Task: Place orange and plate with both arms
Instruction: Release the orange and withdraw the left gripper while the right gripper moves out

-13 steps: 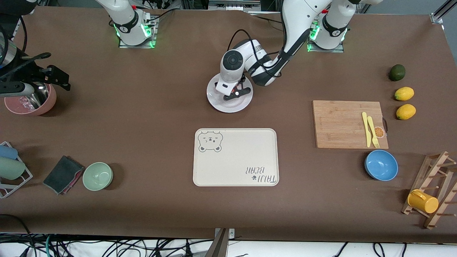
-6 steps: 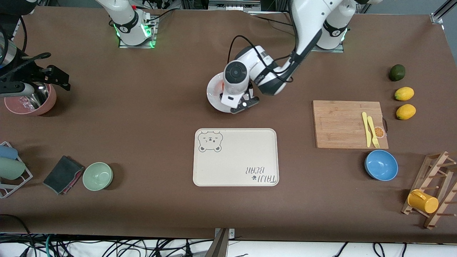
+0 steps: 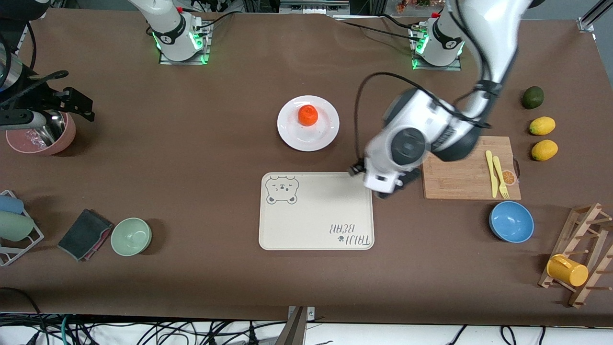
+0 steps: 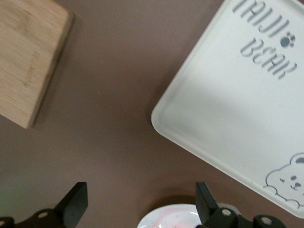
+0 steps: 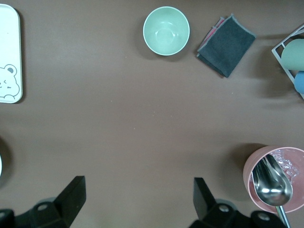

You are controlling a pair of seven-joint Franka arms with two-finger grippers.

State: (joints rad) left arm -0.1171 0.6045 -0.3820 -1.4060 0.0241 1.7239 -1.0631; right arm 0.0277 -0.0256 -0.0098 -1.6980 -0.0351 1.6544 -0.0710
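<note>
an orange-red orange [image 3: 308, 115] is sitting on a glossy white plate [image 3: 322, 136], both showing against a brown table [image 3: 191, 158]. a cream tray [image 3: 316, 211] is carrying a grey bear print and grey lettering, while a pale wooden cutting board [image 3: 455, 177] is bearing yellow cutlery [image 3: 496, 173]. a blue bowl [image 3: 511, 222], a mint-green bowl [image 3: 131, 236], a dark grey cloth [image 3: 85, 234], a pink bowl [image 3: 40, 136], two yellow lemons [image 3: 542, 126], a dark green fruit [image 3: 532, 97] and a yellow cup [image 3: 567, 270] are adding further colour.
</note>
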